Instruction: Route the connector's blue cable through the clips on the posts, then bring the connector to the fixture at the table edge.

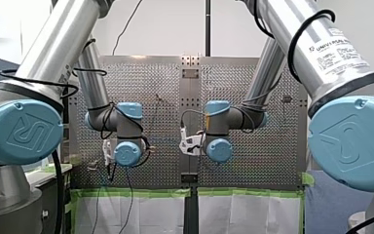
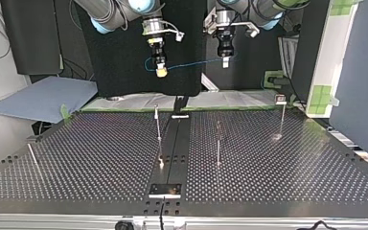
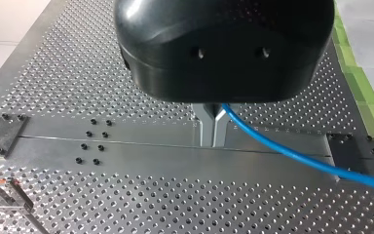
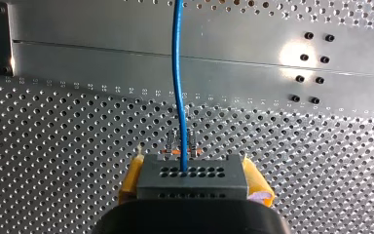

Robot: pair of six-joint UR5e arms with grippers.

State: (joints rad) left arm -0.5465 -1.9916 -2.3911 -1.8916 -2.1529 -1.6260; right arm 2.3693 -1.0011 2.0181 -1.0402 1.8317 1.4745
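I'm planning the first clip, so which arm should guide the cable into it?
Likely left: my left hand pinches the blue cable directly, while my right hand only holds the connector.

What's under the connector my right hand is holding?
A metal clip with an orange bit, over the perforated table. The connector hides its near part.

White wall (image 1: 165, 29), dark blue partition (image 2: 359, 96)

A robot lab: my left arm (image 1: 44, 63) and my right arm (image 1: 331, 58) reach over a metal table (image 2: 100, 158) full of little holes.
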